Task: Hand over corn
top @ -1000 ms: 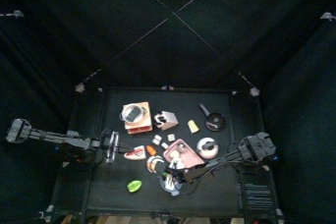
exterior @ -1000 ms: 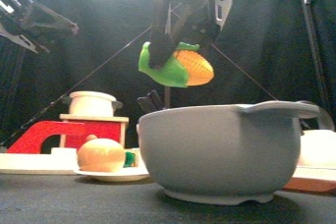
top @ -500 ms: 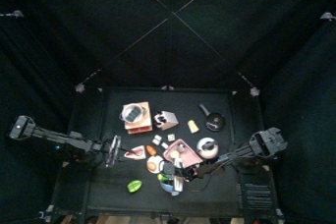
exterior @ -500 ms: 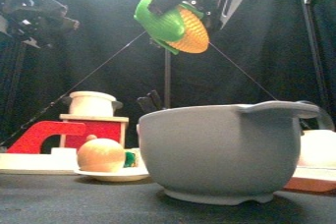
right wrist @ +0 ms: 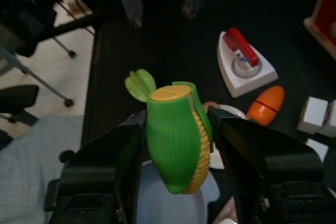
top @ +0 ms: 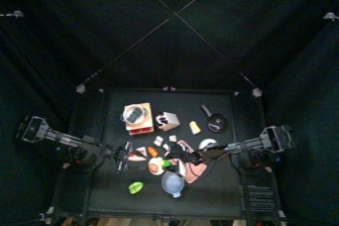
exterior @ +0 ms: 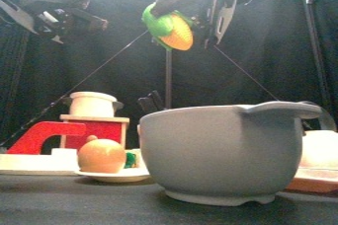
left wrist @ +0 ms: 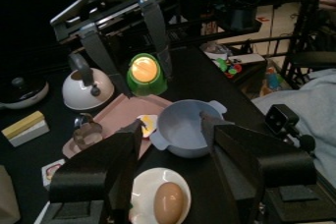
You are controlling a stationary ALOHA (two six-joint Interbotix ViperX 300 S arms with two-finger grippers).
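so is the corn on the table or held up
Held up. The corn hangs above the grey bowl, clamped between the right gripper jaws, clear of the table.

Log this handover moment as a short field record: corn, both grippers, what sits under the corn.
corn: toy corn cob with green husk, in the air, above the table
right gripper: right gripper clamped on the corn
left gripper: left gripper open, empty, apart from the corn
below corn: grey bowl on the table
near bowl: brown egg on a small plate
handover: not yet made; corn is with the right gripper alone
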